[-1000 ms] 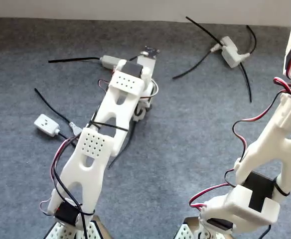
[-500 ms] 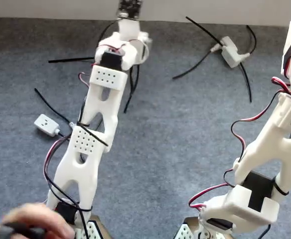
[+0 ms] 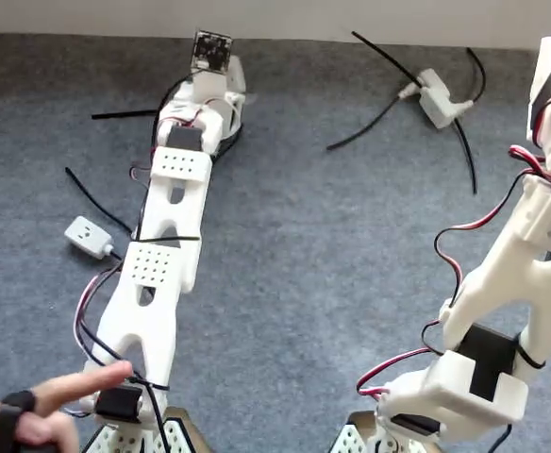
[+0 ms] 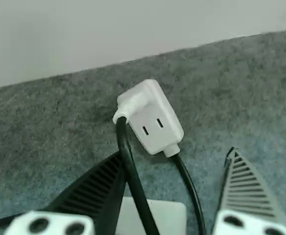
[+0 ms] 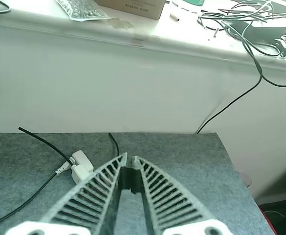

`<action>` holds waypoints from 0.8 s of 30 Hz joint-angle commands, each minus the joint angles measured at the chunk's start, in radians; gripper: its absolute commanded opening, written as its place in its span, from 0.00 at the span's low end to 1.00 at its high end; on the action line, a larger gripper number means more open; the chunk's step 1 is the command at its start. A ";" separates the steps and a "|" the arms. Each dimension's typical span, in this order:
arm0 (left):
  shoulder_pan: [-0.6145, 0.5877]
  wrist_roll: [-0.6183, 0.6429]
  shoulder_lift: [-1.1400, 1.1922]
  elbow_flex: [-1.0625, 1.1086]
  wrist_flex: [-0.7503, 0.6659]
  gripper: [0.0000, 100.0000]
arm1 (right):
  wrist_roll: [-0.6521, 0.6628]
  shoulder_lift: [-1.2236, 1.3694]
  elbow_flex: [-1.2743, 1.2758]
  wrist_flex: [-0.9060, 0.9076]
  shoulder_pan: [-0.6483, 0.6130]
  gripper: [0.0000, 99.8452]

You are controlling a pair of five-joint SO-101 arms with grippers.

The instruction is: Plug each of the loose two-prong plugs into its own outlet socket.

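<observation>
Hovering by a socket (image 4: 150, 120), left gripper (image 4: 176, 157) gapes wide, gripping nothing; right gripper (image 5: 130, 159) has jaws pressed together, empty.

Overhead view down on mat (image 3: 332, 236); both wrist views, only the left low, toward far wall (image 4: 84, 34)

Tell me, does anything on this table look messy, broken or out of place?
Nothing looks broken, but it is untidy. Loose black cords lie crossed around a white socket block near the mat's far edge. Another black cord runs between the open fingers of the left gripper, up to a second socket block.
</observation>
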 commanded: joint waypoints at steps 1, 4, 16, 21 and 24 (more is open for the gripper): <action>-0.035 -0.014 -0.039 -0.045 0.005 0.30 | 0.012 -0.050 -0.010 -0.013 -0.039 0.01; -0.073 -0.014 -0.120 -0.045 0.028 0.30 | 0.012 -0.050 -0.008 -0.013 -0.064 0.01; -0.274 -0.009 -0.521 -0.041 0.178 0.30 | 0.012 -0.051 -0.013 0.008 -0.079 0.01; -0.361 -0.012 -0.634 -0.038 0.347 0.29 | 0.012 -0.051 -0.013 0.008 -0.079 0.01; -0.380 -0.077 -0.676 -0.041 0.565 0.29 | 0.012 -0.051 -0.013 0.008 -0.079 0.01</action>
